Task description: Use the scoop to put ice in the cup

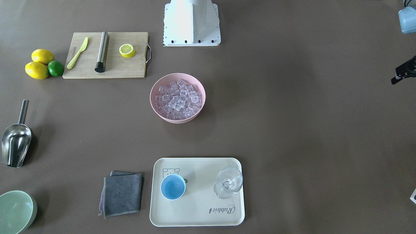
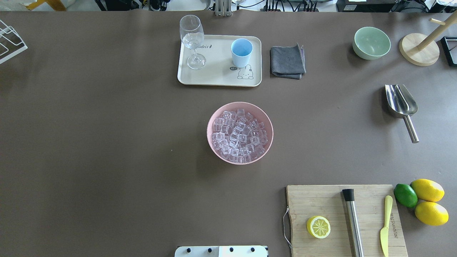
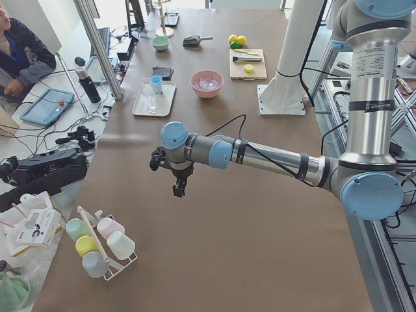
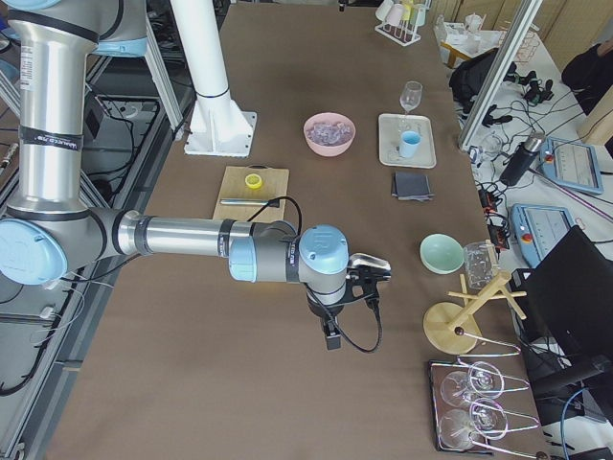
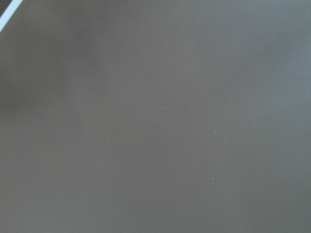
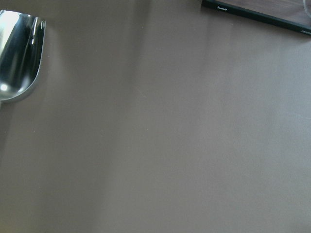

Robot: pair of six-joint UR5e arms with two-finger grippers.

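The ice fills a pink bowl at the table's middle. The light-blue cup stands upright and empty on a cream tray. The steel scoop lies on the table at the robot's right, its handle towards the robot. Its trough shows at the top left of the right wrist view. My right gripper hangs above the table just beyond the scoop. My left gripper hangs over bare table far to the left. I cannot tell whether either gripper is open or shut.
A stemmed glass stands on the tray beside the cup. A grey cloth and a pale green bowl lie to the right of the tray. A cutting board holds a lemon half, a steel cylinder and a knife.
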